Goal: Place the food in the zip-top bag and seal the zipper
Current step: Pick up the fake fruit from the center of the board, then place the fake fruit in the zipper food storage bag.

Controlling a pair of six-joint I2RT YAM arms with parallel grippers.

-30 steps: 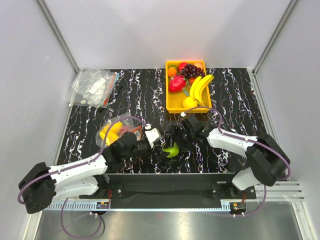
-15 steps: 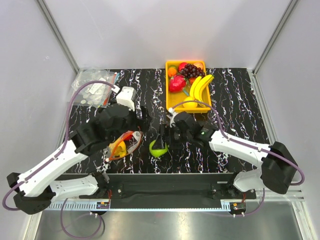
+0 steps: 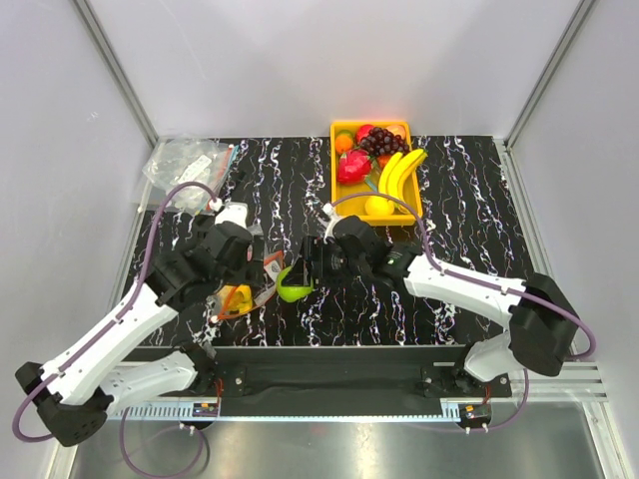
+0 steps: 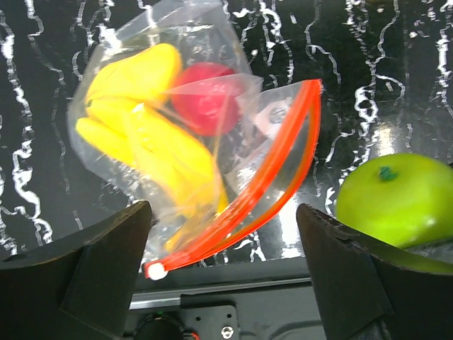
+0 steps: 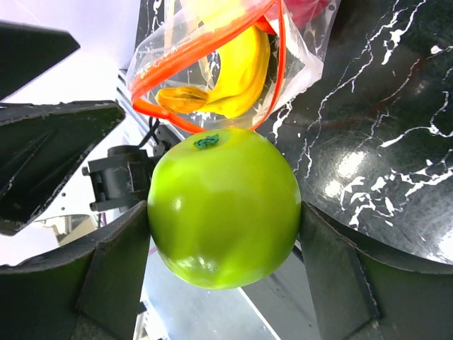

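On the near-left part of the black marbled counter (image 3: 459, 190), the zip-top bag (image 4: 141, 142) lies unsealed. Its mouth gapes toward the middle of the counter and its red-orange zipper (image 4: 287, 170) bows in an arc, the two strips apart. Yellow bananas (image 4: 134, 92) and a red fruit (image 4: 205, 95) show through the crinkled clear plastic. Directly above the bag hover the left fingers (image 4: 106, 262), spread wide on either side of it and gripping nothing. Just beside the mouth, the right fingers (image 5: 113, 276) clamp a green apple (image 5: 223, 205) between them, one finger pressed to each flank, its stem end turned toward the zipper; whether the apple touches the plastic cannot be told. Both arms reach in from the near edge and meet left of centre. Well apart at the far edge stands a yellow tray (image 3: 341, 205) of fruit, and in the far-left corner lies a pile of clear packets (image 3: 185, 165) with white labels.
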